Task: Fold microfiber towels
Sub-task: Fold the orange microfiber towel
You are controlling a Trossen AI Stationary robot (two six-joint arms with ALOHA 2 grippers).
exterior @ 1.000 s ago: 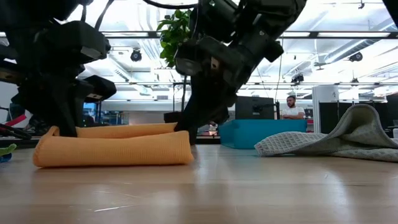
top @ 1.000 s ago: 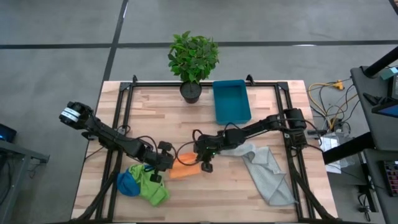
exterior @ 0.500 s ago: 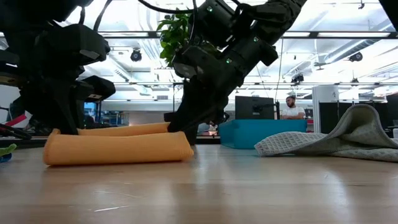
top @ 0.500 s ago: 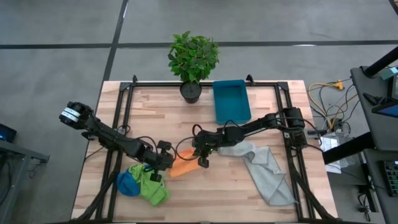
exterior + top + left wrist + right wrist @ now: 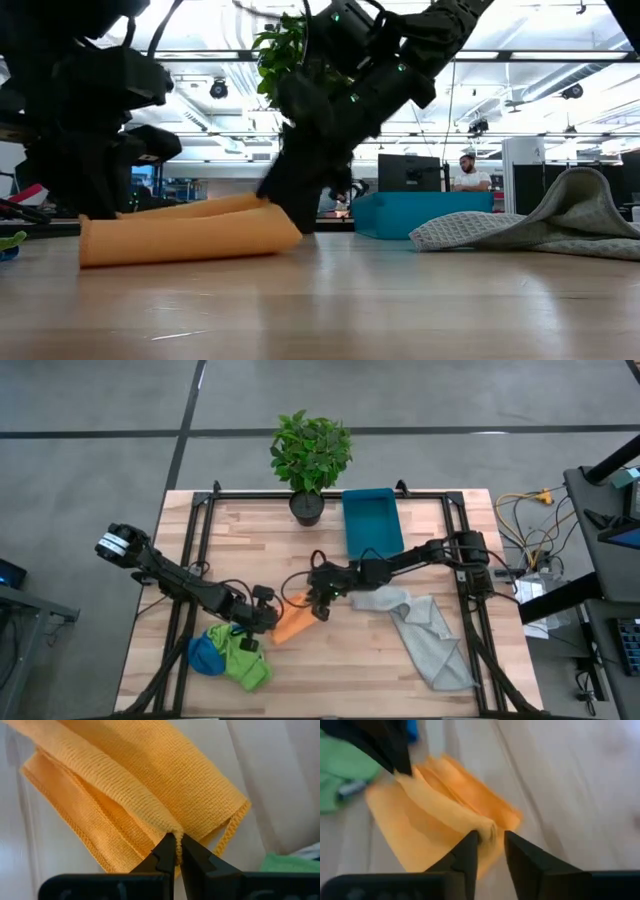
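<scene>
I keep the left hand pinched on the folded orange towel at its hemmed edge. The right hand stands spread at the opposite fold. The cloth is light and limp; grip hems.

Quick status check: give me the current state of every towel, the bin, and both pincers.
orange towel: folded over, flat on the table, pinched at one end
lime green towel: crumpled, unfolded
blue towel: bunched beside the green one
grey towel: rumpled, unfolded
teal bin: upright, contents not visible
left pincer: shut on the orange towel's edge
right pincer: fingers parted at the orange towel's other end
</scene>
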